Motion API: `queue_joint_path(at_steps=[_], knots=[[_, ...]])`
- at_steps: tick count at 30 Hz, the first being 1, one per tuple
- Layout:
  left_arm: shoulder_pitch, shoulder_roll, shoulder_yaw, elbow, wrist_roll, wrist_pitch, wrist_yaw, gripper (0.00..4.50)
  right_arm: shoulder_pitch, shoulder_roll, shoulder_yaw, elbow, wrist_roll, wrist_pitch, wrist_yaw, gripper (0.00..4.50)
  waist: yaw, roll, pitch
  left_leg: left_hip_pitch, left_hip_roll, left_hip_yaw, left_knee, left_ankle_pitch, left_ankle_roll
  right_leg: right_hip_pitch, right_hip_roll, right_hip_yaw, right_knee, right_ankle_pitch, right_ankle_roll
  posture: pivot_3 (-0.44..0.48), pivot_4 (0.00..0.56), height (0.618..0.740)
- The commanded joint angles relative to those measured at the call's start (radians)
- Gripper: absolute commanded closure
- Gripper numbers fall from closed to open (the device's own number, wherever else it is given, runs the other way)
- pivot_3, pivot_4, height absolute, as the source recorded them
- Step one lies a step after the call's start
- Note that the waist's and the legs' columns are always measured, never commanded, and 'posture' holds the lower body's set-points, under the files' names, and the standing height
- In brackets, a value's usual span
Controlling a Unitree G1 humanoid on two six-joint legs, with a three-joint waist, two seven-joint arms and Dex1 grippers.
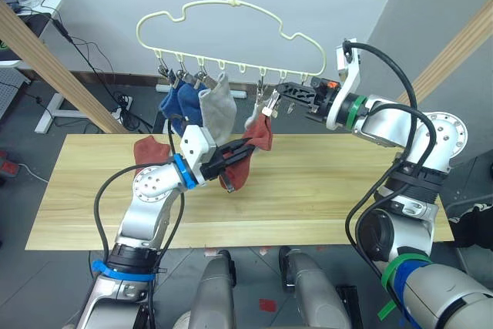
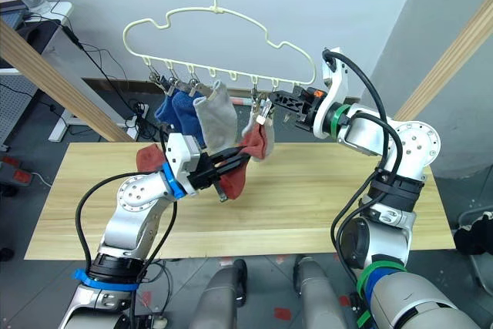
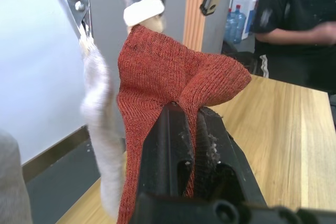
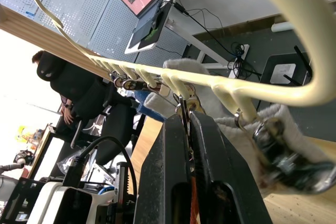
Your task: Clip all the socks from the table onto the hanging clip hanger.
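Below the clip hanger [image 1: 231, 28]: left gripper [image 1: 245, 149] clenching rust-red sock [image 1: 245, 161]; right gripper [image 1: 279, 96] pinching a clip [image 1: 271, 102]

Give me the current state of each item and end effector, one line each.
Clip hanger: hanging by its hook.
Blue socks: clipped, hanging.
Grey sock: clipped, hanging.
Held rust-red sock: raised to a clip.
Other rust-red sock: lying on the table.
Left end effector: shut on the held sock.
Right end effector: shut on a clip.
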Motion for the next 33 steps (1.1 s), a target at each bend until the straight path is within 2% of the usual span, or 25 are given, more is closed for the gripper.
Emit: queue_joint_path(at_steps=[1, 19, 22, 32, 33], knots=[[-0.021, -0.008, -0.008, 0.005, 0.010, -0.027, 0.010, 4.48, 0.008, 0.008, -0.001, -0.020, 0.022, 0.013, -0.018, 4.50, 0.000, 0.000, 0.000, 0.000, 0.000, 0.000, 0.000, 0.000, 0.000, 0.000, 0.000, 0.000, 0.000, 0.000, 0.000, -0.034, 0.344, 0.740], [-0.081, -0.014, 0.008, 0.055, 0.025, -0.125, 0.065, 4.48, 0.040, -0.023, 0.073, -0.045, 0.000, -0.015, 0.010, 4.50, 0.000, 0.000, 0.000, 0.000, 0.000, 0.000, 0.000, 0.000, 0.000, 0.000, 0.000, 0.000, 0.000, 0.000, 0.000, -0.030, 0.350, 0.740], [-0.084, -0.017, 0.005, 0.056, 0.021, -0.128, 0.066, 4.50, 0.045, -0.031, 0.081, -0.046, 0.003, -0.019, 0.021, 3.74, 0.000, 0.000, 0.000, 0.000, 0.000, 0.000, 0.000, 0.000, 0.000, 0.000, 0.000, 0.000, 0.000, 0.000, 0.000, -0.030, 0.350, 0.740], [-0.095, -0.028, -0.005, 0.060, 0.028, -0.123, 0.076, 4.50, 0.047, -0.057, 0.069, -0.031, 0.020, -0.027, 0.021, 0.10, -0.001, 0.000, 0.000, -0.001, 0.000, 0.000, 0.000, 0.000, 0.000, -0.001, 0.000, 0.000, 0.000, 0.000, 0.000, -0.031, 0.352, 0.740], [-0.098, -0.032, -0.007, 0.061, 0.036, -0.120, 0.086, 4.50, 0.053, -0.077, 0.059, -0.036, 0.026, -0.019, 0.028, 0.04, -0.001, 0.000, 0.000, -0.001, 0.000, 0.000, 0.000, 0.000, 0.000, -0.001, 0.000, 0.000, 0.000, 0.000, 0.000, -0.030, 0.352, 0.740]])
